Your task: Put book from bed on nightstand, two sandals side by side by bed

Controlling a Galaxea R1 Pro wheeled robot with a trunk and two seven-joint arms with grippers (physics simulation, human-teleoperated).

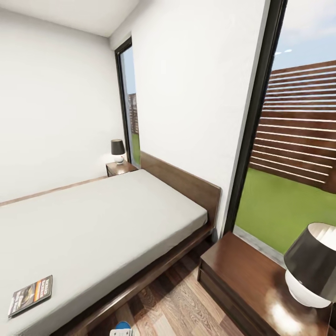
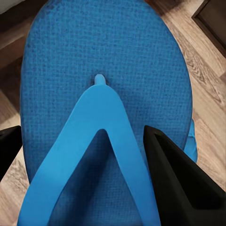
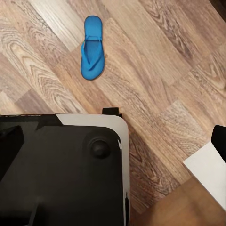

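The book (image 1: pixel 30 295) lies flat on the bed's grey mattress (image 1: pixel 107 219), near its front edge. One blue sandal (image 2: pixel 103 70) is very close in the left wrist view. My left gripper (image 2: pixel 84 160) is right at it, with the black fingers (image 2: pixel 174 183) wide apart on either side of the strap. Its blue tip (image 1: pixel 123 325) peeks out above the floor beside the bed frame. The other sandal (image 3: pixel 91 49) lies alone on the wood floor, well beyond my open, empty right gripper (image 3: pixel 115 141). One nightstand (image 1: pixel 252 275) stands close on the right, another nightstand (image 1: pixel 120 167) at the bed's far side.
Each nightstand carries a black-shaded lamp, the near one (image 1: pixel 311 266) at the right edge and the far one (image 1: pixel 117 150) small in the corner. A tall window (image 1: pixel 289 154) runs behind the near nightstand. The robot's dark base (image 3: pixel 61 174) blocks part of the floor.
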